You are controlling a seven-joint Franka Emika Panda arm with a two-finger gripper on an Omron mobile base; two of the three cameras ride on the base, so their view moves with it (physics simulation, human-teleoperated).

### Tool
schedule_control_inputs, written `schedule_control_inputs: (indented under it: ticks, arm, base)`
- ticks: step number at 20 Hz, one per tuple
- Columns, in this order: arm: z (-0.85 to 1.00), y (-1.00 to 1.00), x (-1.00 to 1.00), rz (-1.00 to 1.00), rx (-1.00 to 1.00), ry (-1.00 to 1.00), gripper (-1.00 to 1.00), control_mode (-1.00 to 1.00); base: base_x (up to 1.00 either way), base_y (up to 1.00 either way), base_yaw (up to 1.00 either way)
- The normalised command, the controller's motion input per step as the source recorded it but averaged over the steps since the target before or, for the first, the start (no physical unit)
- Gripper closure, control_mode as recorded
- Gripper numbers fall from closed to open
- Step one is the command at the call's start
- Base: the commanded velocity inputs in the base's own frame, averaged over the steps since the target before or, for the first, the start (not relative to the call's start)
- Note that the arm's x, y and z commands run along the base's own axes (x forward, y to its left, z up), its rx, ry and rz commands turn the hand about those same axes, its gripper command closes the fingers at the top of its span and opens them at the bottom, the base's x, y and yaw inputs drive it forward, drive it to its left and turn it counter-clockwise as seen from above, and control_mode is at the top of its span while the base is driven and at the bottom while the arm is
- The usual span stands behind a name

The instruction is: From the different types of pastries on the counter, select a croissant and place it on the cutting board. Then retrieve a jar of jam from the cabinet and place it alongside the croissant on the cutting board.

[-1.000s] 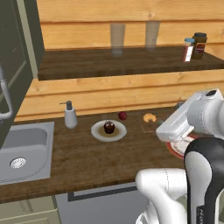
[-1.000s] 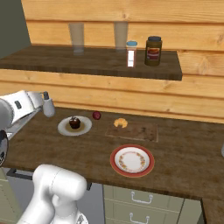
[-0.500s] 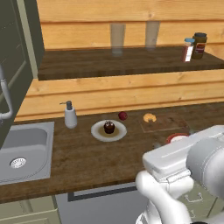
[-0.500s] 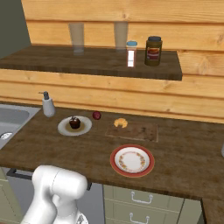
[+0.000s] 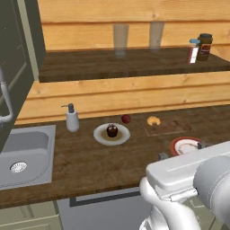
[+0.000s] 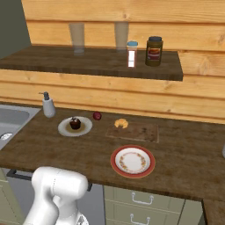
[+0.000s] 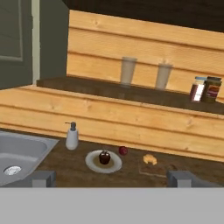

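The small golden-brown croissant (image 6: pixel 121 123) is lying on the left corner of the flat brown wooden cutting board (image 6: pixel 139 131), which is resting on the dark wooden surface (image 6: pixel 184 149) below the wall shelf.

In the hand view the claw (image 7: pixel 110 178) is standing wide open with nothing between its two grey fingertips (image 7: pixel 43 178), which are rising at the bottom edge. It is hanging well back from the surface and well apart from the croissant (image 7: pixel 150 159), which is showing ahead of it and slightly right of centre, nearer the right fingertip than the left.

The dark glass jar with a dark lid (image 6: pixel 154 51) is sitting up on the dark wooden shelf (image 6: pixel 66 61), near its right end, just beside a small white shaker with a blue cap (image 6: pixel 132 54). Two clear drinking glasses (image 6: pixel 77 36) are standing further left on the same shelf.

Left of the cutting board, a small dark red round fruit (image 6: pixel 97 116) is lying near a white plate holding a chocolate cupcake (image 6: pixel 75 125). A white soap dispenser (image 6: pixel 48 105) is standing beside the steel sink (image 5: pixel 27 150). A red-rimmed patterned plate (image 6: pixel 132 161) is sitting in front of the cutting board, close to the surface's front edge.
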Motion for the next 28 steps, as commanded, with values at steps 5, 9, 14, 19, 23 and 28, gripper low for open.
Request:
schedule_control_inputs:
  ticks: [5,9,14,19,23,28]
  arm:
    - [0.00,-0.01,-0.51,0.00,0.00,-0.09,-1.00,-1.00]
    - [0.00,0.00,0.00,0.00,0.00,-0.02,-1.00,-1.00]
    - [0.00,0.00,0.00,0.00,0.00,0.00,-1.00,1.00]
    - [0.00,0.00,0.00,0.00,0.00,0.00,-1.00,1.00]
    - [0.00,0.00,0.00,0.00,0.00,0.00,-1.00,1.00]
    - [0.00,0.00,0.00,0.00,0.00,0.00,-1.00,1.00]
  base:
    - [0.00,0.00,0.00]
    - [0.00,0.00,0.00]
    - [-0.17,0.00,0.00]
    - [-0.85,0.01,-0.02]
    - [-0.94,0.47,0.00]
    - [-0.73,1.00,0.00]
